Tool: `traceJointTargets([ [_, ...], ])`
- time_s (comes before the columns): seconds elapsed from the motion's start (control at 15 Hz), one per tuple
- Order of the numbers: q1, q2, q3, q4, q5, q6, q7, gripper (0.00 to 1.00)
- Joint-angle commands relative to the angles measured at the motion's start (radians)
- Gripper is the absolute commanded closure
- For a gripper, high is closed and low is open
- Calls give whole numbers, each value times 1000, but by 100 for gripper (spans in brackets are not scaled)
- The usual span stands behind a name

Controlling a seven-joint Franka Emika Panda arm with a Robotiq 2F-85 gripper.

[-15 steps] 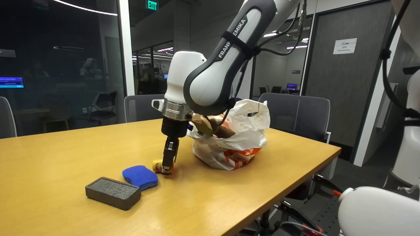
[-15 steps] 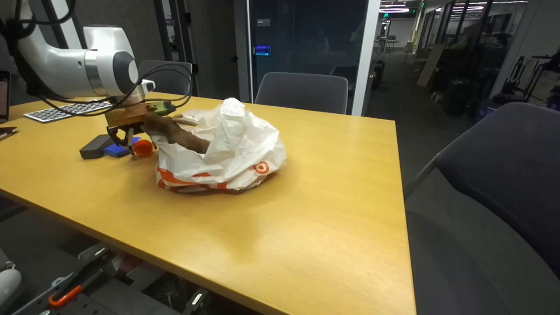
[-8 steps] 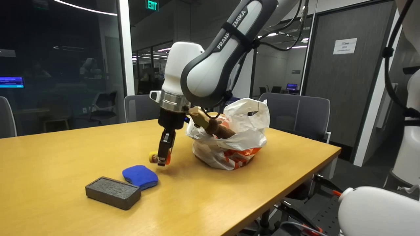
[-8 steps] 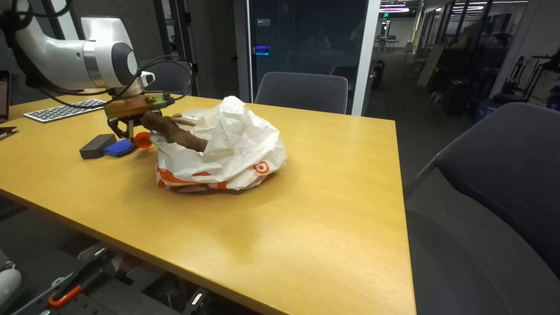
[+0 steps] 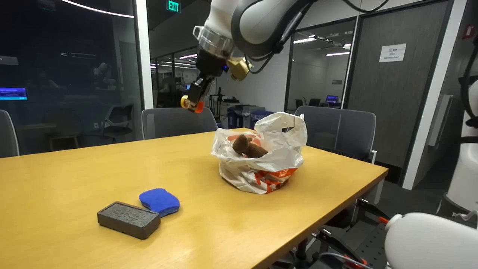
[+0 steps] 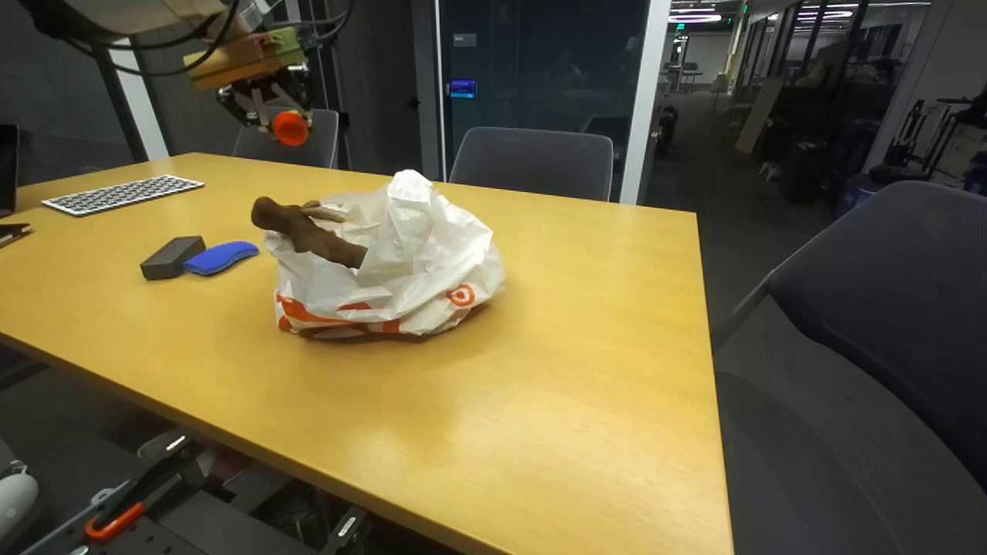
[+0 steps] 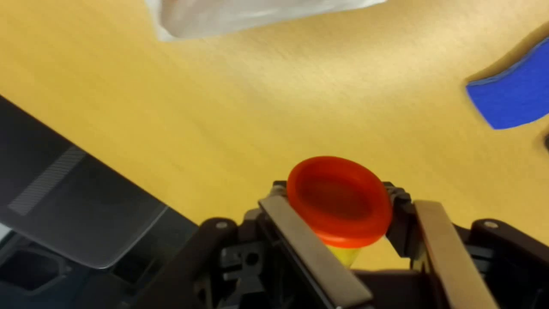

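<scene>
Wrist view: gripper half spread, clamped on the orange-lidded tub, aloft over the table. Probably light, stiff, slightly slippery plastic; best hold, I judge, across its yellow body below the lid.

White-and-grey robot arm, silver wrist collar, looping black cables, black jaws with tan strips

Dim beyond tabletop, soft glare across it, bag blurred in wrist view
</scene>
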Motion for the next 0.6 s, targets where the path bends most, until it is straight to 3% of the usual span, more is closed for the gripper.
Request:
traceJointTargets([
  [0.0,-57,-164,-65,-112,-147,-24,169,72],
  [0.33,-171,-185,-97,-205,-343,-92,442,72],
  [0.53,-189,-135,-105,-256,-328,-89,470,72],
])
